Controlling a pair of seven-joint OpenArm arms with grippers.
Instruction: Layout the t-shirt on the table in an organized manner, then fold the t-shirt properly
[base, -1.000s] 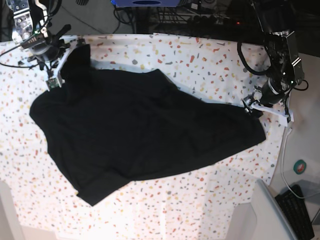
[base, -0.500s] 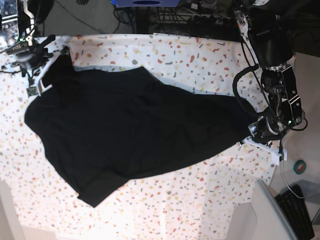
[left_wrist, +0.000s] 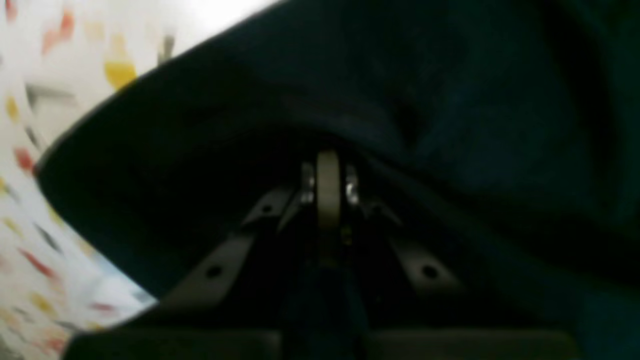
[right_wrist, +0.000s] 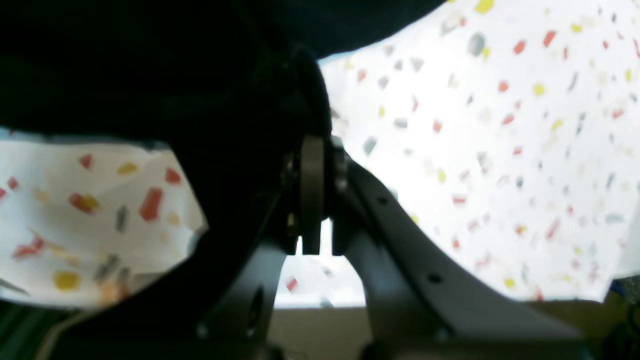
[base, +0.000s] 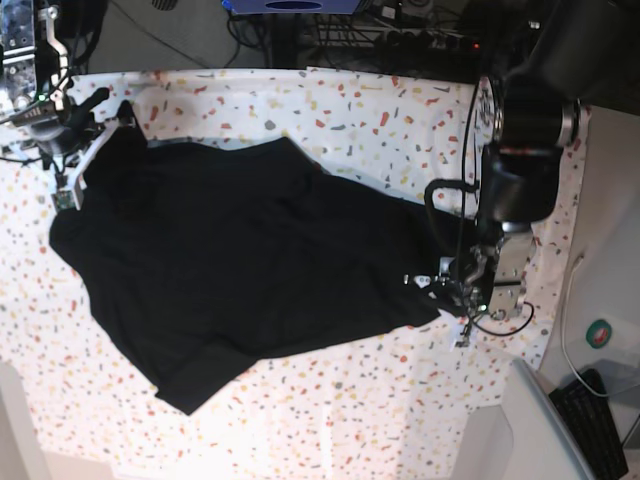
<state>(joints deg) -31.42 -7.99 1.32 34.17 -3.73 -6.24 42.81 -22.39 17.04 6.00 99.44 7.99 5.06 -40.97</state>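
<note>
I see 2 grippers clamped on the shirt (base: 240, 260); left gripper (base: 440, 290) has dragged its corner inward, undoing the spread; right gripper (base: 90, 150) holds.

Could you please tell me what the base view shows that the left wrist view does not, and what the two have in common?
Only the base view shows the whole black t-shirt spread across the table, plus the right gripper pinching its far corner. Only the left wrist view shows the left gripper up close, its jaws shut on a fold of dark cloth. Both show the t-shirt held by the left gripper over the speckled table.
</note>
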